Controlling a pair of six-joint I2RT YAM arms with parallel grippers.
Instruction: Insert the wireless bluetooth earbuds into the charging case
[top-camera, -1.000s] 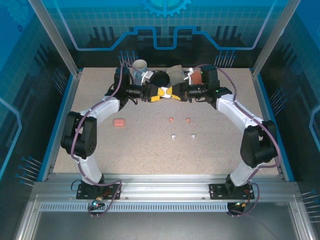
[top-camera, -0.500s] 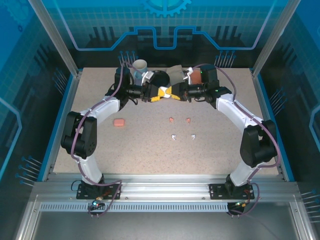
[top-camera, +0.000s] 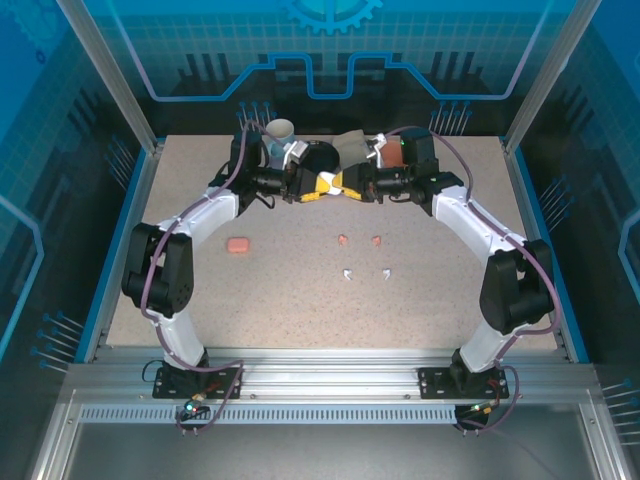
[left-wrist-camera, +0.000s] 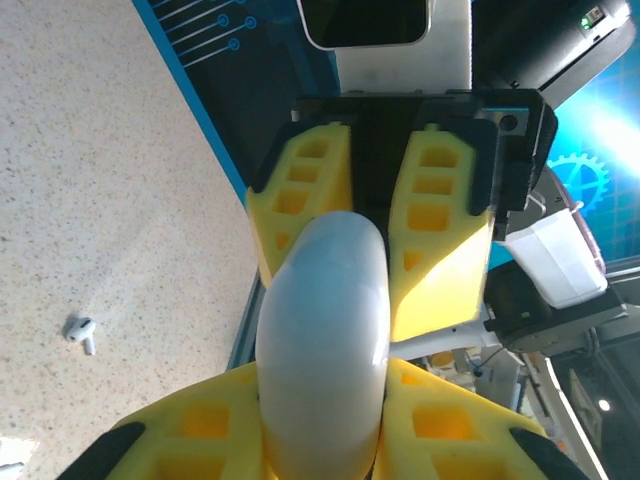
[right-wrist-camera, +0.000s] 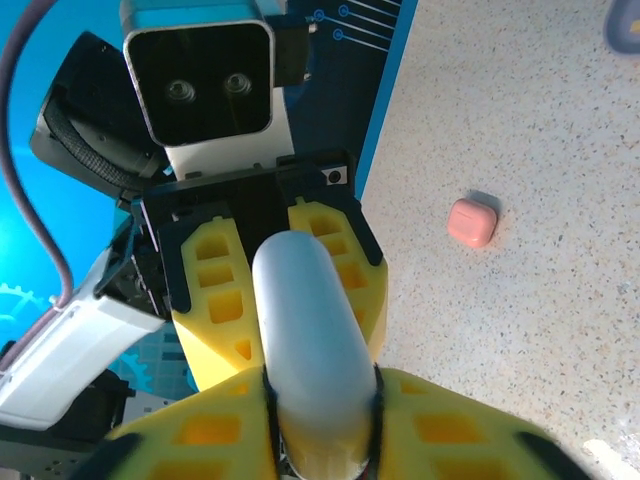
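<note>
Both arms meet at the far middle of the surface (top-camera: 200, 300), wrists facing each other. Between them is the white charging case (left-wrist-camera: 322, 340), a smooth, rounded shell, held clear of the surface by my read.

- The left fingers (left-wrist-camera: 200, 440) are clamped hard on one end of it.
- The right fingers (right-wrist-camera: 210, 430) flank the other end. Whether they press or merely bracket it, I cannot tell.
- The lid seam is hidden in both wrist views, so I can't say whether it is open or latched.

Every earbud lies on the surface, none in a case. The two pink earbuds (top-camera: 343, 239) sit side by side at centre, and the two white earbuds (top-camera: 348, 273) lie just nearer than them. The pink charging case (top-camera: 237, 244) lies left, well apart from them.

What could go wrong from here:
- The shell is glossy and curved. If the right side gives no real hold, any twist to pry the lid could squirt the case out of the left pinch and drop it.
- Two pairs of fingers share one small body. A slight misalignment would make the tips collide or lever the case sideways.
- The white mug (top-camera: 280, 130) stands just beyond the left wrist. A wide elbow swing could knock it.
- A dropped case could scatter the earbuds, which are small and light.
- There are two cases and two colours, so the wrong pairing is possible.
</note>
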